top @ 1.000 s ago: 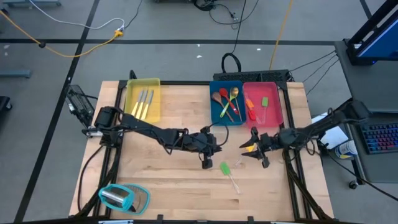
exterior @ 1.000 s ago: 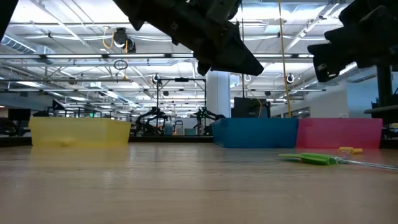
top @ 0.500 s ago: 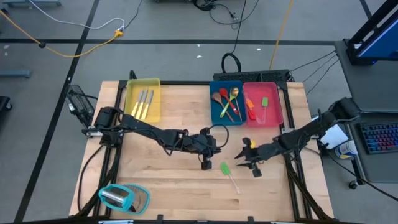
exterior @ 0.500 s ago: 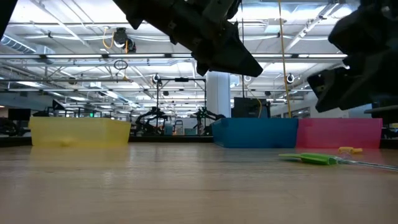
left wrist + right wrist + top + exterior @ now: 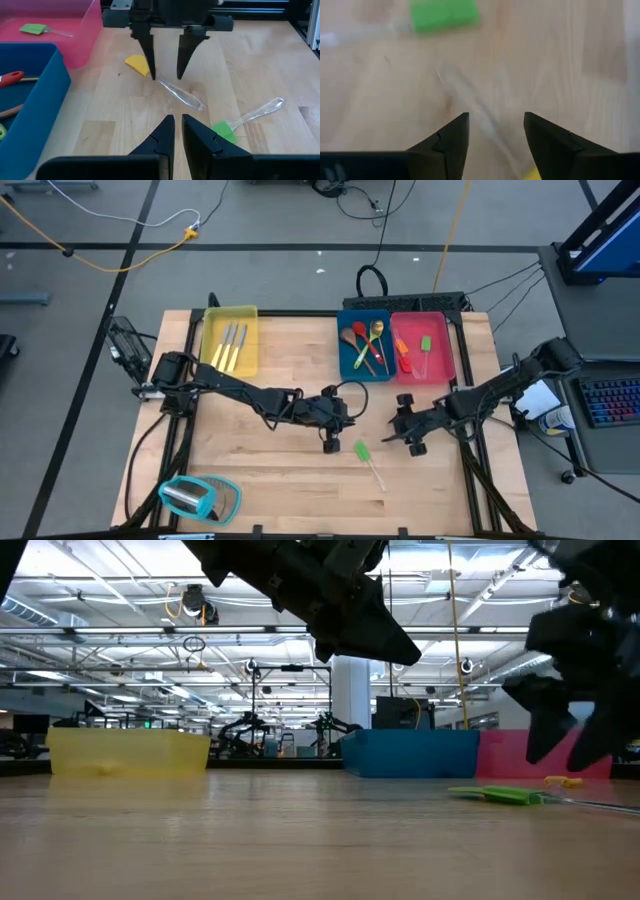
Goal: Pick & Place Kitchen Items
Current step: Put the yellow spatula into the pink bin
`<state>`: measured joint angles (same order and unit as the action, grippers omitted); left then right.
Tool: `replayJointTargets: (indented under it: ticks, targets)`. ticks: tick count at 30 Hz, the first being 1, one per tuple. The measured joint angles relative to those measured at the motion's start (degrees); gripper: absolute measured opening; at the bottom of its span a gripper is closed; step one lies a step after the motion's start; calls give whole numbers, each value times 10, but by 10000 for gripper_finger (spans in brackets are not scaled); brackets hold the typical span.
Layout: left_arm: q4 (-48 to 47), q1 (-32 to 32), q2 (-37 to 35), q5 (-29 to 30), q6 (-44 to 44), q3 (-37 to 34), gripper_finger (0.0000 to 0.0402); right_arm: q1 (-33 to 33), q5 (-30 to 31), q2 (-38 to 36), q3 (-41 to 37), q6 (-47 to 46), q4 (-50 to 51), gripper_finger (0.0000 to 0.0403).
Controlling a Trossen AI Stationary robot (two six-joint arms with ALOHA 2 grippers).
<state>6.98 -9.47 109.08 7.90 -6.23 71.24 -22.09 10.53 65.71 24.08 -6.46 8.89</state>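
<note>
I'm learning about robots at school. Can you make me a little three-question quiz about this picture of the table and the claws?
1. True or false: the right claw is open above the yellow-headed spatula.
2. Which tray holds the silver cutlery? A) yellow tray B) blue tray C) pink tray
3. Fill in: the spatula lying loose near the left claw has a ____ head.

Key: 1 true; 2 A; 3 green
</note>
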Motion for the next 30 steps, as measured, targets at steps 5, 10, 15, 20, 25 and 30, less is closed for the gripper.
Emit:
replayJointTargets:
  ticks: [5, 10, 15, 20, 25, 30]
  targets:
    - [0, 0, 0, 0, 1, 0, 35, 3, -18, 0, -31, 17, -57, 212]
    - [0, 0, 0, 0, 1, 0, 35, 16, -19, -1, -73, 39, -127, 214]
    - [0, 0, 0, 0, 1, 0, 35, 40, -48, -2, -119, 16, -175, 186]
    - [0, 0, 0, 0, 7, 0, 35, 49, -76, -2, -161, 4, -242, 114]
    - [0, 0, 0, 0, 11, 0, 35, 49, -88, -1, -174, 30, -296, 28]
    - [0, 0, 0, 0, 11, 0, 35, 48, -95, 0, -175, 41, -329, 7]
